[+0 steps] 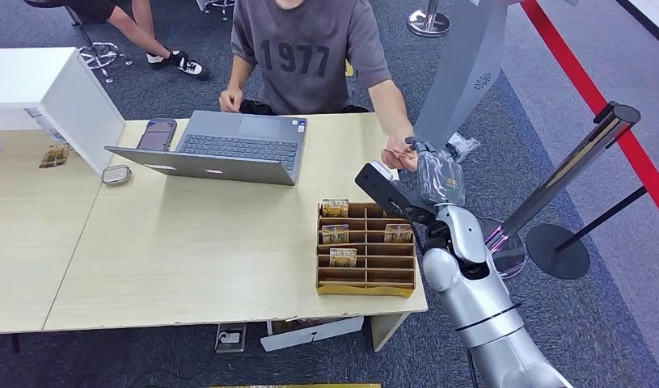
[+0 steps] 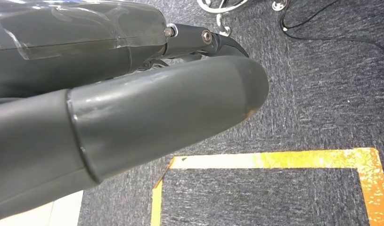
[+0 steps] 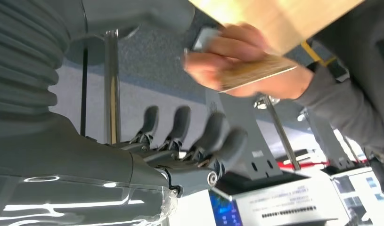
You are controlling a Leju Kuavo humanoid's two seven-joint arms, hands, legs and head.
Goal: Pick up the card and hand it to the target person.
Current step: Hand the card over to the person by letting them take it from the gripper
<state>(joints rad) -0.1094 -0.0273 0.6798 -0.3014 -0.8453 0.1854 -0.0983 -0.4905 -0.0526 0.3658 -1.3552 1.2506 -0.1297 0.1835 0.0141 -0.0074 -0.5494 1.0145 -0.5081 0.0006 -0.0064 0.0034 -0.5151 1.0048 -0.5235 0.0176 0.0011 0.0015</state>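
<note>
Handover looks done | card (image 3: 256,73) pinched in the seated person's hand (image 3: 237,61), just above the counter (image 1: 188,259) edge | right hand (image 3: 190,141) empty, fingers apart, beside it | left hand (image 2: 133,117) state unclear

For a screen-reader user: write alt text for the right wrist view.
A person's hand holds a thin tan card just beyond the robot's grey right hand, whose dark fingers are spread and empty. Behind stand a metal stanchion pole and grey carpet.

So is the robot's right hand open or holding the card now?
Open: the right hand has fingers spread and empty; the person's hand holds the card.
</note>
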